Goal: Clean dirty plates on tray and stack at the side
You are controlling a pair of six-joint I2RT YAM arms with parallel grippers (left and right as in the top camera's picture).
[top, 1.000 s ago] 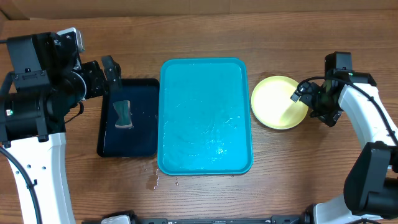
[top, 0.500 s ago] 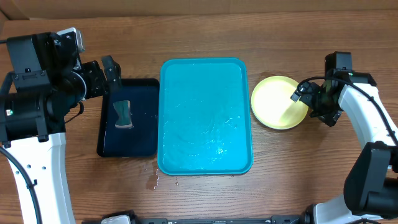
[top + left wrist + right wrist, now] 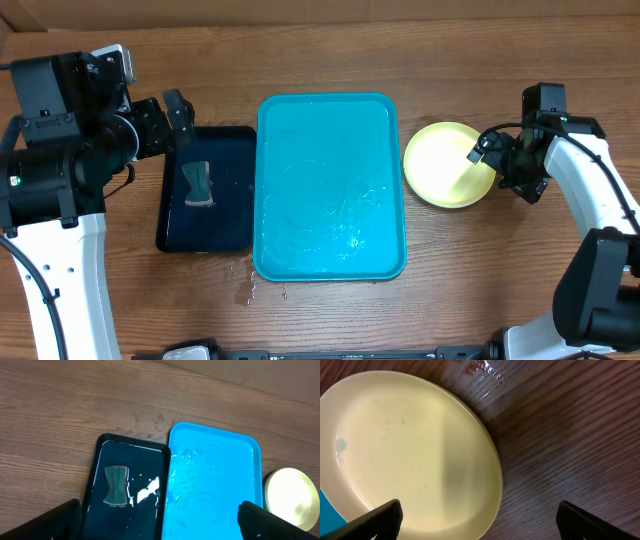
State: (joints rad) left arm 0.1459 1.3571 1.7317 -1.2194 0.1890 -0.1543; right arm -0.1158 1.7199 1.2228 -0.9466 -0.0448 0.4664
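The turquoise tray [image 3: 330,185] lies mid-table with only water on it; it also shows in the left wrist view [image 3: 215,485]. A light green plate [image 3: 445,163] sits on the table right of the tray, on top of a stack whose lower plates are hidden; it shows in the right wrist view [image 3: 410,455] and in the left wrist view [image 3: 292,497]. My right gripper [image 3: 505,165] is open and empty over the plate's right edge, its fingers wide apart [image 3: 477,520]. My left gripper [image 3: 178,118] is open and empty, high above the black tray, its fingertips far apart [image 3: 160,520].
A black tray [image 3: 208,190] lies left of the turquoise tray, with a dark green sponge [image 3: 198,183] and water in it; both show in the left wrist view [image 3: 116,485]. Water drops lie on the wood [image 3: 248,290] by the tray's front left corner. A red-brown smear [image 3: 487,372] marks the table beside the plate.
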